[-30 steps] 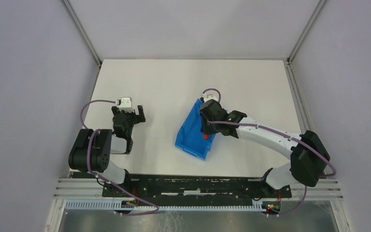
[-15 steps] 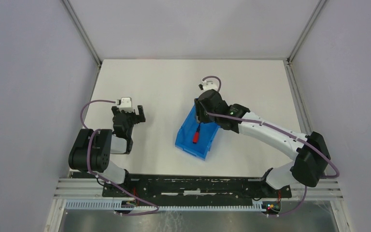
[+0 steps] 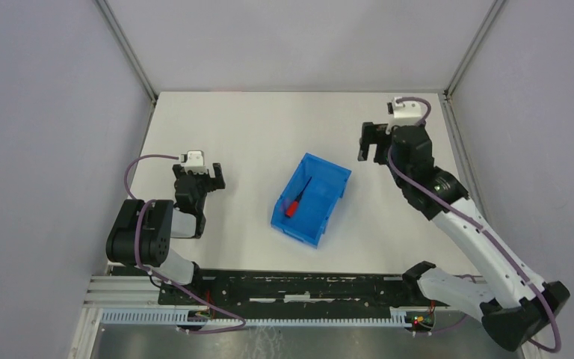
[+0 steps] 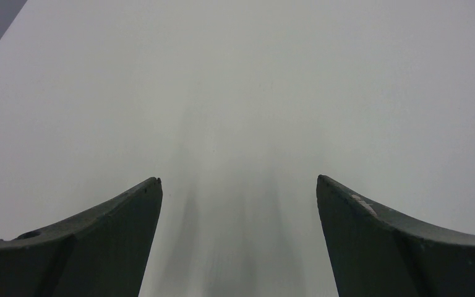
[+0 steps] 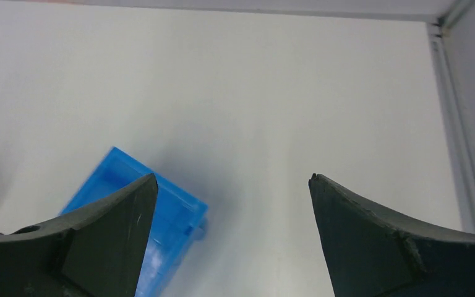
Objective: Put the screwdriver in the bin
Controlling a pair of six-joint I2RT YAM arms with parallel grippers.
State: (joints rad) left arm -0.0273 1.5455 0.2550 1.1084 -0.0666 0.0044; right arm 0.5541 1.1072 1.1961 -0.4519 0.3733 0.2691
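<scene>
Inside the blue bin (image 3: pixel 327 168), the red-handled screwdriver (image 3: pixel 296 202) lay flat. Right gripper (image 3: pixel 372 152) hung well apart, jaws wide, empty. Left gripper (image 3: pixel 212 179) wide too. Placement looked done; next, likely parking the arms.

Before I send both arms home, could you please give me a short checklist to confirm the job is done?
1. The screwdriver lies inside the bin: ok.
2. The right gripper is open and empty: ok.
3. The right gripper is clear of the bin: ok, it is beyond the bin's far right corner in the top view.
4. The left gripper is open and empty over the table: ok.
5. The bin sits upright on the table: ok.
</scene>
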